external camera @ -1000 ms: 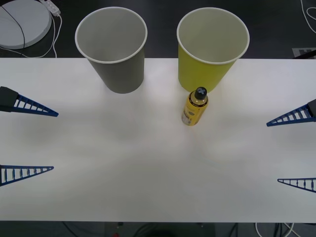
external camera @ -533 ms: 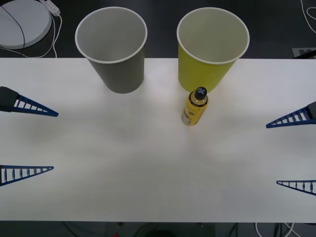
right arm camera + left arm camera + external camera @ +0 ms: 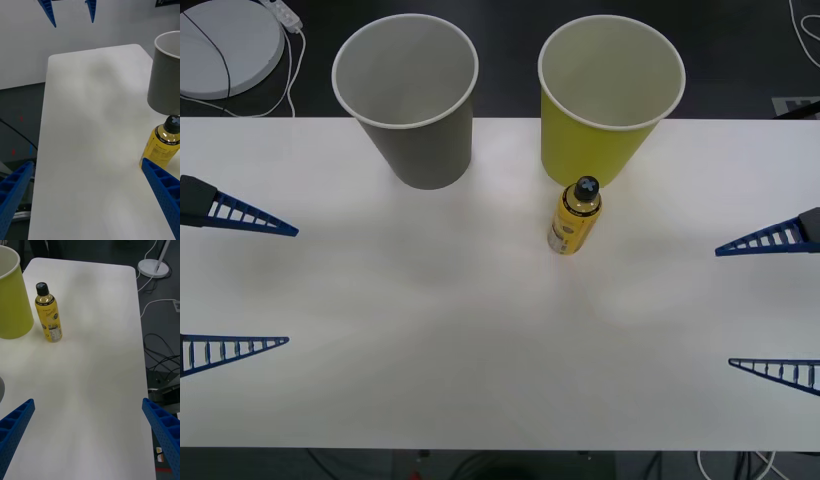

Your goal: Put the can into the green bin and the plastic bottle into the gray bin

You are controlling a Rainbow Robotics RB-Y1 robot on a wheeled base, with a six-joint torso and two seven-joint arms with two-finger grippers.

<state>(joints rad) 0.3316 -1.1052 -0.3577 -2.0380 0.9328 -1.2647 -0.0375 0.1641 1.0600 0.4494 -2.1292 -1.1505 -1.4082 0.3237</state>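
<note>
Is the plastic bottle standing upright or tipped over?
Upright: the plastic bottle stands on the table by the green bin, black cap on top.

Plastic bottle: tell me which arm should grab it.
Probably the right. The plastic bottle stands upright just before the green bin, nearer the open right pincer than the open left pincer. The gray bin stands left of it.
</note>
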